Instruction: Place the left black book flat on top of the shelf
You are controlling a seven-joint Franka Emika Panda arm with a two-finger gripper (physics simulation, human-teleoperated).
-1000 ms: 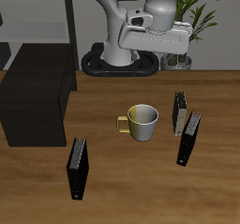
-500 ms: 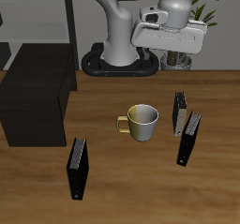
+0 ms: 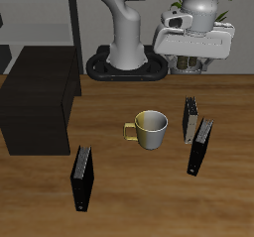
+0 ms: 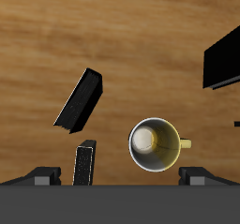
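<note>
The left black book [image 3: 200, 147] stands beside the small grey book [image 3: 190, 118] and yellow mug [image 3: 151, 130]; no writing shows. The gripper [image 3: 195, 55] hangs above, fingers spread, grasping nothing.

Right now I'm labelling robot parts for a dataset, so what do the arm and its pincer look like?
The arm is built of rounded, glossy white segments with grey shading at the joints, rising from a dark round base. The pincer hangs from a boxy white hand with small dark markings. In the wrist view its body is a dark grey bar with two dark finger mounts. No cables show.
</note>
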